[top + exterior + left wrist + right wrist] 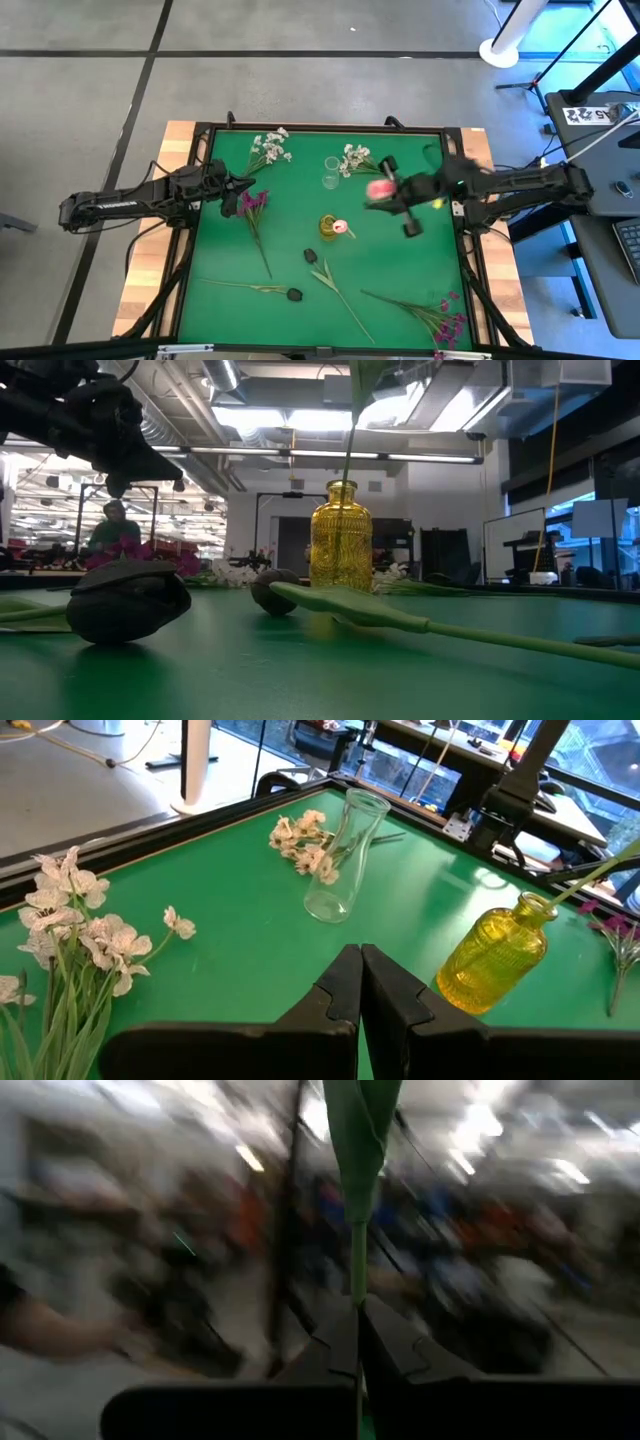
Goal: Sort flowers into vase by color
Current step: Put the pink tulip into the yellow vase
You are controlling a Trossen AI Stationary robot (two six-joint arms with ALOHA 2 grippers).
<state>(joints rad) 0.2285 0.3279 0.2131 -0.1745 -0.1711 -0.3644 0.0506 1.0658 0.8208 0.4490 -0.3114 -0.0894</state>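
Pink tulip [380, 187] stem is clamped in the right hand [358, 1342] beside the yellow vase [329, 227].

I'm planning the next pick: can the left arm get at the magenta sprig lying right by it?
Probably yes. The left end effector hangs shut beside the magenta sprig, with a white flower sprig also close by. It must open first. The right end effector is shut on a pink flower, well clear.

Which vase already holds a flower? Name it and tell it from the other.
The yellow vase mid-table: a pink bud's stem stands in its neck. The clear glass vase behind it, beside white sprigs, holds nothing.
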